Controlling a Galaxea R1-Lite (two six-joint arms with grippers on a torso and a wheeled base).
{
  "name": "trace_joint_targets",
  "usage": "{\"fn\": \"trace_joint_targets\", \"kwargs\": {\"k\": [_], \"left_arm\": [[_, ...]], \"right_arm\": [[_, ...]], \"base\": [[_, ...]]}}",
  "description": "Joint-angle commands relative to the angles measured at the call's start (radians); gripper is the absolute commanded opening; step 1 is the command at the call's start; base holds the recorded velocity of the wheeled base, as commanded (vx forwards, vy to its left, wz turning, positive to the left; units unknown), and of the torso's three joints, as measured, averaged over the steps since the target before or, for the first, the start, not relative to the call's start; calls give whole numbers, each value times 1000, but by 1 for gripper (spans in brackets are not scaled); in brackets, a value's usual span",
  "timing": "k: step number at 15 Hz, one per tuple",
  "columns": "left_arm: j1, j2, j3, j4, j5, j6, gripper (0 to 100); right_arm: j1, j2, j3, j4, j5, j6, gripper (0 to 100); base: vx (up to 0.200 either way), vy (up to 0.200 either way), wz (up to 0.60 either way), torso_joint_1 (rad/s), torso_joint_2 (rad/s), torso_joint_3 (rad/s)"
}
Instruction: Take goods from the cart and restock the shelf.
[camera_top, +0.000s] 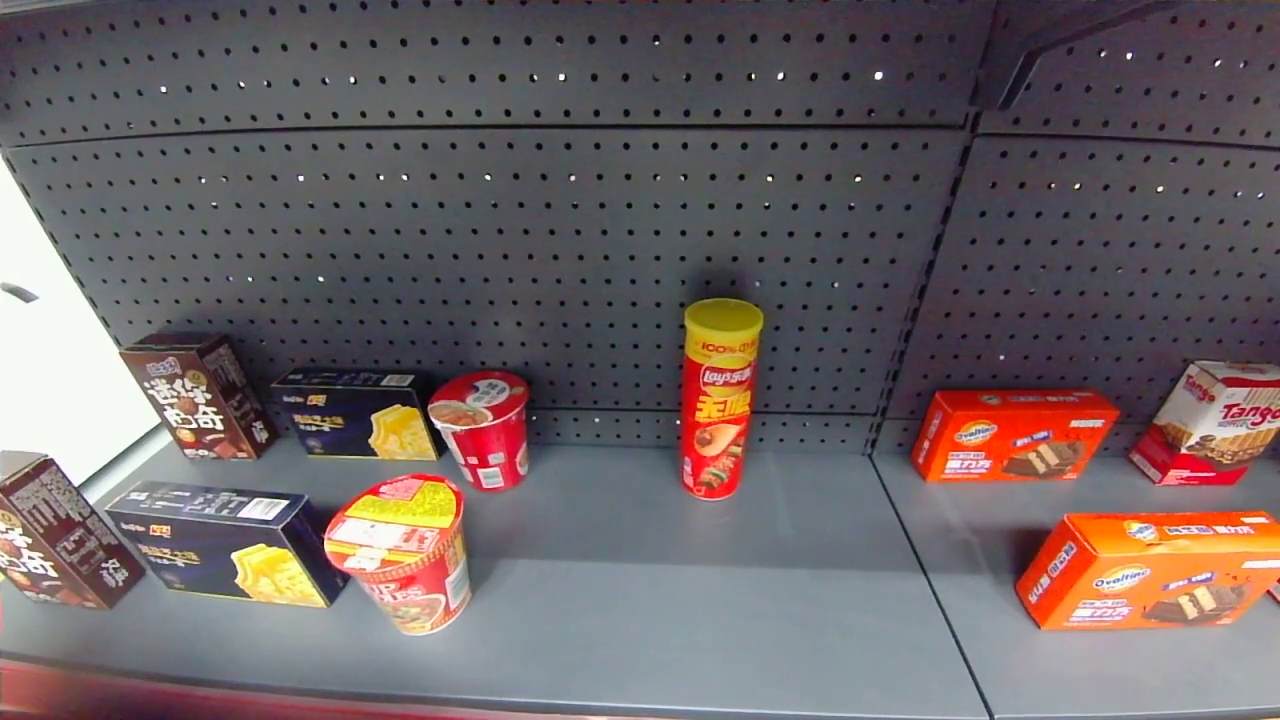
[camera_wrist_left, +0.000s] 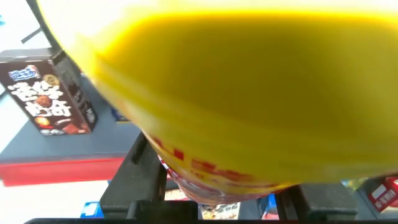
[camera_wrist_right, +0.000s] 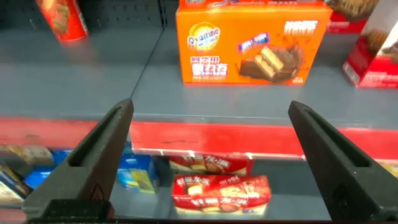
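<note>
Shelf (camera_top: 640, 600): grey metal deck with a red front lip, lying ahead of both sets of fingers and level with them. Orange box (camera_wrist_right: 252, 43) stands on it straight beyond the right fingers, well apart from their tips. Brown box (camera_wrist_left: 50, 93) sits at the shelf's front edge, off to one side of the left fingers. Standing can (camera_top: 720, 400), red with a yellow lid, is upright near the back panel with open deck around it. By my reading that is the row to fill. Chip can (camera_wrist_left: 236, 93) of the same kind is between the left fingers, its yellow lid end toward the wrist and the red body passing down between the two black fingers. Left gripper (camera_wrist_left: 214, 193) looks clamped on the body rather than the lid, though the contact spots are hidden behind the lid. Right gripper (camera_wrist_right: 211, 109) is spread wide and holds nothing. Handling, as judged: a light cardboard tube, stiff along its length, with walls that dent under a hard squeeze and brittle contents. The glossy wrap is likely slick, so moderate pressure at mid-body suits it. Keep off the plastic lid, which may pop loose. It is tall and narrow, so it tips easily and should go down flat on its base.
</note>
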Motion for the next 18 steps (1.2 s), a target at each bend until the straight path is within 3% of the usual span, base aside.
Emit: {"fn": "trace_joint_targets", "kwargs": {"k": [1,3,7,9,14,16,18], "left_arm": [[2,-6,-29,41,2,7,0],[2,-23,-30,57,34,8,0],[-3,2,-43,57,48,7,0],[-7,2,-41,57,48,5,0],[-96,9,-30,58,31,-4,0],[-106,9,-18,58,28,-13,0],[-133,9,-4,58,29,-35,0]], "right_arm": [[117,217,-149,-14,60,-24,100],[279,299,-222,-8,60,-29,100],[448,458,-340,-7,79,0,100],[451,486,-360,-2,80,2,100],[450,764,-484,-57,33,-1,100],[453,866,-521,-130,47,-3,100],[448,942,-524,-225,148,-6,100]], "base": [[0,0,0,0,0,0],[0,0,0,0,0,0],[0,0,0,0,0,0],[0,0,0,0,0,0],[0,0,0,0,0,0],[0,0,0,0,0,0],[0,0,0,0,0,0]]}}
